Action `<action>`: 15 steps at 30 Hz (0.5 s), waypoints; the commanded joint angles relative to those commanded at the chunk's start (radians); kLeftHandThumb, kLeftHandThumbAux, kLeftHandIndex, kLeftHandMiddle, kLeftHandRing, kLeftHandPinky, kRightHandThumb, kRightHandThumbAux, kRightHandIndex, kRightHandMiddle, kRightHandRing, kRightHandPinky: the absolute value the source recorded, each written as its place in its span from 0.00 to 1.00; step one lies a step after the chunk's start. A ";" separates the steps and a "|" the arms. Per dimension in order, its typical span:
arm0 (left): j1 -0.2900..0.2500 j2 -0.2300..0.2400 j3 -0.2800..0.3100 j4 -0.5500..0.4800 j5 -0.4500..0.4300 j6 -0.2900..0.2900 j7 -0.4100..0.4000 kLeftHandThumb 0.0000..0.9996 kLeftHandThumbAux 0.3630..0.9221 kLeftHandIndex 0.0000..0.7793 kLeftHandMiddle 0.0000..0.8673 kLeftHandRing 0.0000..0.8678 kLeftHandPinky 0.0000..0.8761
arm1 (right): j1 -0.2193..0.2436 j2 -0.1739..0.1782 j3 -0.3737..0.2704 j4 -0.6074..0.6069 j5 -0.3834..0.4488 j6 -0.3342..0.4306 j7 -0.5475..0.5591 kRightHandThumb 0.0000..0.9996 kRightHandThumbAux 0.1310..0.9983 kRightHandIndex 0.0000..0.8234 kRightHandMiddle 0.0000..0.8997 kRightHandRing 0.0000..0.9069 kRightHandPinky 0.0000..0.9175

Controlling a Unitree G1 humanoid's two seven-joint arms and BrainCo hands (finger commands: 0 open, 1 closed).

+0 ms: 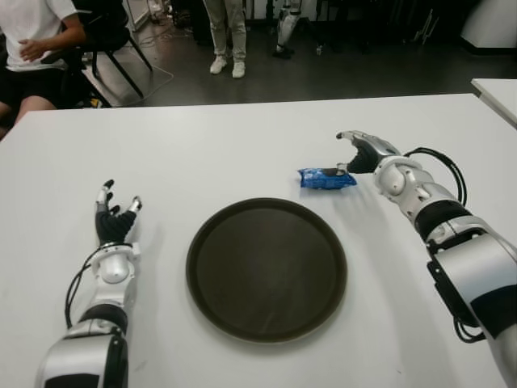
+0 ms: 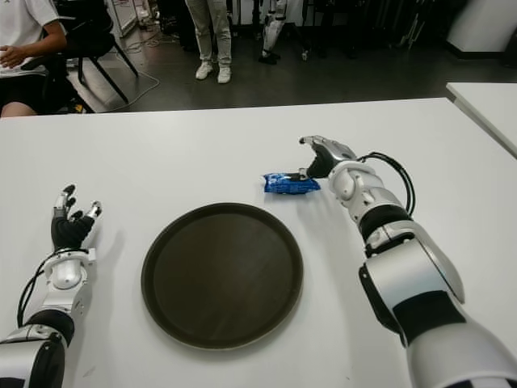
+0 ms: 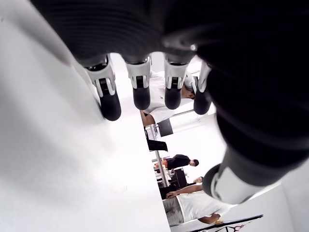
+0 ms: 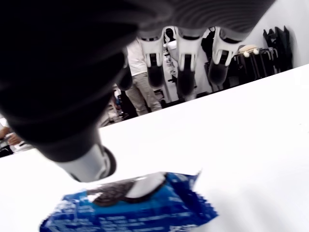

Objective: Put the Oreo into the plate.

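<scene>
The Oreo is a small blue packet lying flat on the white table, just past the far right rim of the plate. The plate is a round dark tray in the middle, with nothing on it. My right hand hovers at the packet's right end. Its fingers are spread above the Oreo and its thumb tip is close by the wrapper, not closed on it. My left hand shows left of the plate, fingers spread and holding nothing.
A second white table juts in at the far right. Beyond the table's far edge, a person sits at the left, a chair stands nearby, and another person's legs stand in the aisle.
</scene>
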 joint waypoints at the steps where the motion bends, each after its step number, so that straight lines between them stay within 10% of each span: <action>1: 0.000 0.000 0.000 0.000 0.000 0.000 0.002 0.00 0.66 0.06 0.06 0.04 0.04 | 0.001 0.002 -0.001 0.000 0.001 0.000 0.000 0.44 0.70 0.00 0.11 0.12 0.07; 15: -0.002 -0.003 0.003 0.002 -0.007 0.015 0.002 0.00 0.59 0.06 0.04 0.02 0.02 | 0.009 0.029 -0.018 -0.005 0.018 0.003 -0.016 0.40 0.68 0.00 0.02 0.02 0.03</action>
